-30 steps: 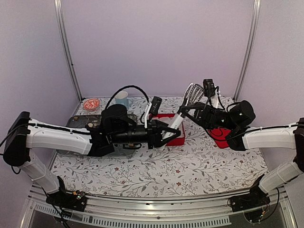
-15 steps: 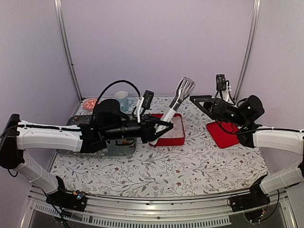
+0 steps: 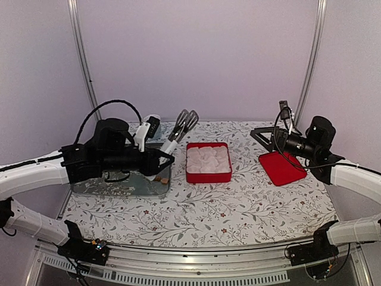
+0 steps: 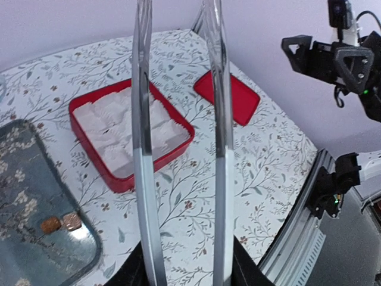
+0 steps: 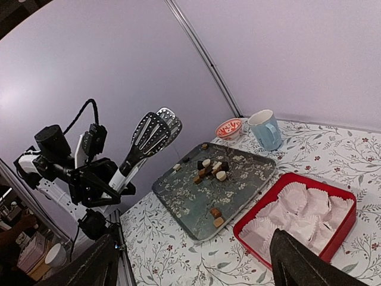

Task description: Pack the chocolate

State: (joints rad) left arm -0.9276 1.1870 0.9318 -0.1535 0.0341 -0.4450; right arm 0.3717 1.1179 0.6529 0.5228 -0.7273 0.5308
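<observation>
Top external | left gripper (image 3: pixel 162 157) clamped on tongs (image 3: pixel 182 123), left of red box (image 3: pixel 208 177) | right gripper (image 3: pixel 266 136) spread, empty | fetch step I reckon, next lower tongs onto chocolate (image 4: pixel 50 224)

The chocolate (image 5: pixel 209 168) is small loose lumps, dark brown, tan and whitish, scattered on a grey tray (image 5: pixel 181 196) near the tabletop's (image 3: pixel 238 202) left edge: one middle cluster, two brownish pieces (image 4: pixel 71 221) apart.

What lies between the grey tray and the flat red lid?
The open red box, lined with white paper cups, sits between the tray and the lid in the top view.
</observation>
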